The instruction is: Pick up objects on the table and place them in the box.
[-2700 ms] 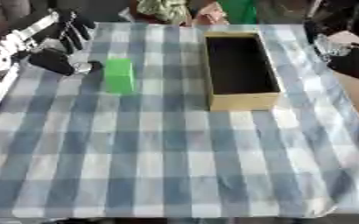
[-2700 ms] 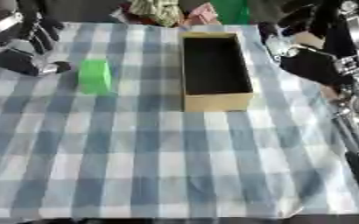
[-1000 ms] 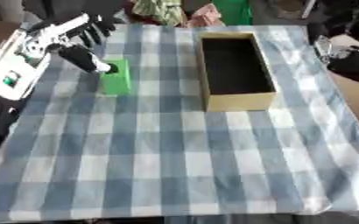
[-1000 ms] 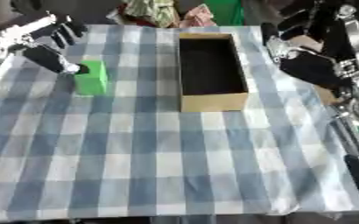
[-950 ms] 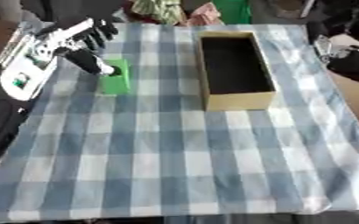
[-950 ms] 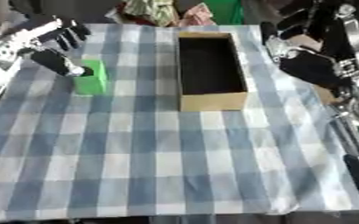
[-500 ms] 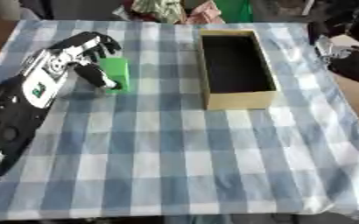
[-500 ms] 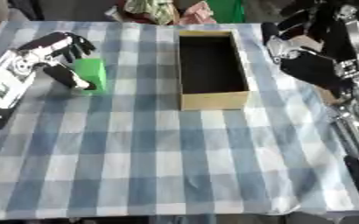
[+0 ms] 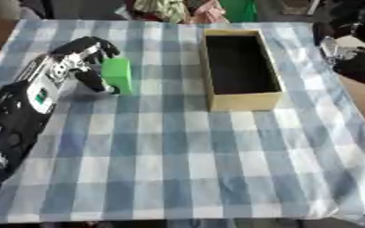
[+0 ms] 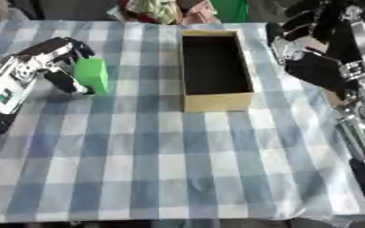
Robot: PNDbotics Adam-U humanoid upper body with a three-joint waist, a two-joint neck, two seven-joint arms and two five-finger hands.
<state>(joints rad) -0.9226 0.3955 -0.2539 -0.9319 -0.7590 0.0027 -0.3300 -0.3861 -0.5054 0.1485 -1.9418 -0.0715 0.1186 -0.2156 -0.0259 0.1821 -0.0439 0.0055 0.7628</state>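
A green block point(image 9: 118, 75) stands on the blue-and-white checked cloth point(image 9: 185, 156), left of an open tan box point(image 9: 244, 99) whose dark inside holds nothing I can see. My left hand point(image 9: 75, 57) comes in from the left and wraps the block: its fingers curl over the block's far end and the thumb point(image 9: 98, 83) presses against its near left side. The block rests on the cloth. My right hand point(image 10: 314, 64) hangs above the table's right edge, right of the box, with its fingers relaxed and nothing in it.
Colourful clutter, green and pink point(image 9: 205, 9), lies beyond the table's far edge behind the box. My right arm's silver and black links point(image 10: 361, 111) run down the right side. The cloth's near half is bare checks.
My left hand has swung in from the far left and closed around the green block. The right hand has stayed by the table's right edge.
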